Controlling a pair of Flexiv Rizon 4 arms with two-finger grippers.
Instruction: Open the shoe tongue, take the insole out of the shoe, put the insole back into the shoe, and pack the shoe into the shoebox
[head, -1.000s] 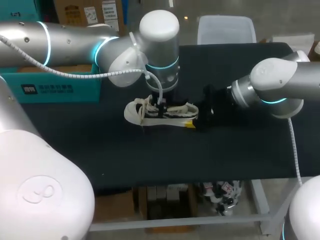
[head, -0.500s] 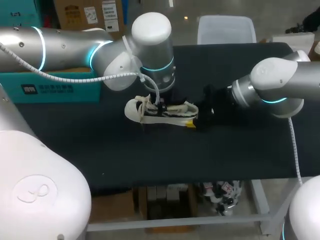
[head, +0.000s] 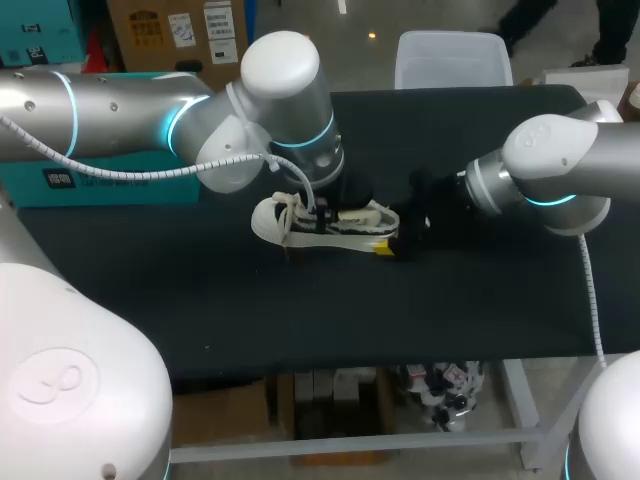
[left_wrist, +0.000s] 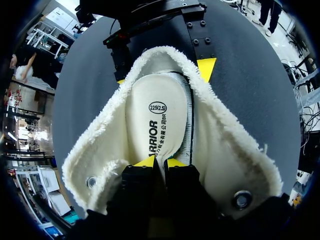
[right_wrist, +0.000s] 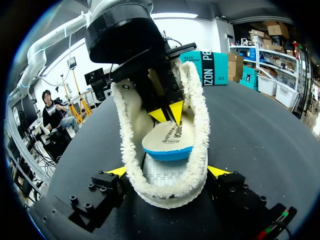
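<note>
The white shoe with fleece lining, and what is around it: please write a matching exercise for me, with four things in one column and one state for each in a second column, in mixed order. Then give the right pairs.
Things
1. cream insole with blue underside
2. white fleece-lined shoe
3. left gripper
4. right gripper

States
A. open around the shoe's heel
B. resting on the black table
C. shut on the insole
D. lifted off the shoe's bottom, blue underside showing

Pairs: 1-D, 2-B, 3-C, 4-A
</note>
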